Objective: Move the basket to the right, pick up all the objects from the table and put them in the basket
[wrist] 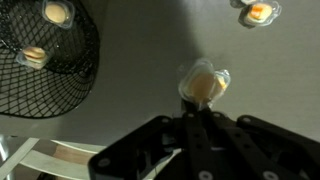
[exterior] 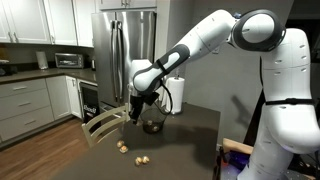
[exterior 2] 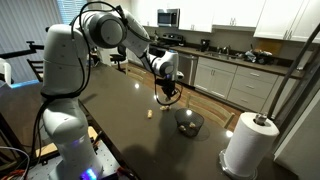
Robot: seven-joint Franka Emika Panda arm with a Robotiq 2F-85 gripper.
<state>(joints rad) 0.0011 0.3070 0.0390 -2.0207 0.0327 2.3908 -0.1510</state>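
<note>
The gripper (wrist: pixel 203 108) is clamped shut on one tan piece (wrist: pixel 204 84), its fingertips pinching the lump's near edge over the dark table (wrist: pixel 130 70). Past it to one side sits the wire basket (wrist: pixel 50 45), with two pieces (wrist: pixel 57 12) inside. A loose piece (wrist: pixel 258 12) lies farther off on the table. In an exterior view, more lumps (exterior: pixel 122 147) lie by the chair (exterior: pixel 100 125).

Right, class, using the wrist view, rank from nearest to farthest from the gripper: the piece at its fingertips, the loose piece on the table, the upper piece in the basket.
1. Fingertip piece: clamped, centre.
2. Loose piece: on the table, upper right.
3. Upper piece in the basket: upper left.
</note>
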